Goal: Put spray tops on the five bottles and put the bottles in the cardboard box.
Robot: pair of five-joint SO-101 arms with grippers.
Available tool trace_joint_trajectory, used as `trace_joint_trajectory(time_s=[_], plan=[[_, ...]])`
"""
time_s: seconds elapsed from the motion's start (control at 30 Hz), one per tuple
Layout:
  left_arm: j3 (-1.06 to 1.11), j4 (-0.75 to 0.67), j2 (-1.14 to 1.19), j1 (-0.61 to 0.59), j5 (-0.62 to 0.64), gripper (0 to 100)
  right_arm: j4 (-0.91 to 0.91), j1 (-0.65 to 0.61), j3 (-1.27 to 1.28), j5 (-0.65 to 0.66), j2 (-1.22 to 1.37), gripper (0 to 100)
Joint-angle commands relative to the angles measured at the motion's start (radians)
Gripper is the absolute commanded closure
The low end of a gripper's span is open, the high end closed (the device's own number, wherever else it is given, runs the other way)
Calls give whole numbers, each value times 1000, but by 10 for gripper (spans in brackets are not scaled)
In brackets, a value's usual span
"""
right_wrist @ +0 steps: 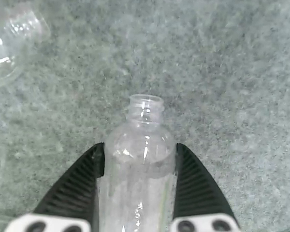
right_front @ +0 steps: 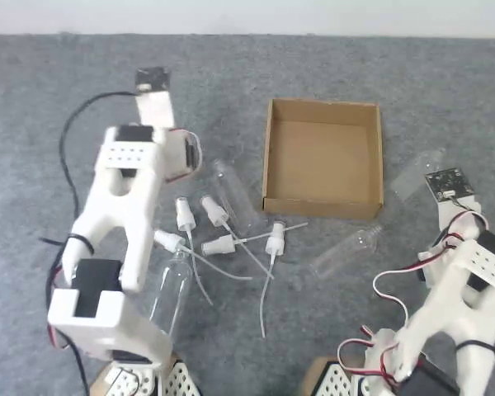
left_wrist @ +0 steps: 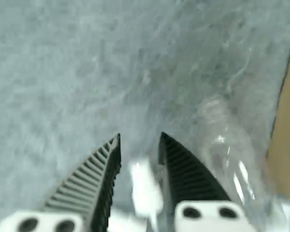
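- High view: The cardboard box (right_front: pixel 323 205) sits open on the grey mat (right_front: pixel 445 91).
- Four clear bottles lie flat on the mat. One is the box-side bottle (right_front: pixel 235 194), near a corner of the box. The low bottle (right_front: pixel 172 289) lies right beside the left arm (right_front: pixel 120 214). The middle bottle (right_front: pixel 346 252) lies in front of the box. The far bottle (right_front: pixel 417 172) lies near the right arm (right_front: pixel 458 289).
- The five spray tops (right_front: pixel 217 244) lie in a bunch between the box-side bottle and the low bottle, and their thin tubes (right_front: pixel 264 297) cross each other.
- The tops look small and light with bendy tubes. I think it is best to take one by its white head, because the crossed tubes could drag a neighbour along.
- Left wrist view: The left claw (left_wrist: pixel 139 137) hangs over the mat with a blurry white bit (left_wrist: pixel 145 191) in its mouth. It is part open.
- A see-through bottle (left_wrist: pixel 227 159) lies just beside the claw, and the box edge is past it.
- Right wrist view: The right claw (right_wrist: pixel 140 147) is squeezed round the fat middle of the held bottle (right_wrist: pixel 140 188). Its open neck (right_wrist: pixel 146 108) points away from the claw.
- This bottle looks light, thin and smooth. It may roll, slip or dent, so a soft hold round the middle seems right.
- Another bottle (right_wrist: pixel 7 43) lies close by and could get bumped.
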Motion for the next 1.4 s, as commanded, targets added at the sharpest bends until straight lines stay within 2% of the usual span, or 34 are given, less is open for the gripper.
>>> trace_joint_trajectory(time_s=[0.0, 0.07, 0.13, 0.33, 0.47, 0.77, 0.9, 1.07, 1.23, 1.37], plan=[[-94, 262, -87, -5, -51, 850, -15, -5, -8, 20, -47, 992], [-56, 318, -141, -8, -106, 840, -16, -5, -8, 20, -47, 992], [30, 305, -210, -34, -120, 836, -16, -5, -8, 20, -47, 992], [384, 130, -379, -75, -279, 836, -16, -7, -8, 20, -42, 992], [535, 9, -387, -83, -345, 836, -16, -7, -8, 20, -41, 992], [576, -114, -258, -84, -365, 836, -16, -5, -6, 20, -41, 992], [539, -157, -203, -161, -381, 836, -15, -5, -6, 49, -41, 992], [407, -75, -170, -247, -443, 837, -15, -5, 3, 61, -41, 992], [292, 66, -241, -244, -451, 837, -15, -5, 3, 61, -41, 992], [309, 158, -382, -201, -493, 836, -15, -5, 3, 61, -41, 991]])
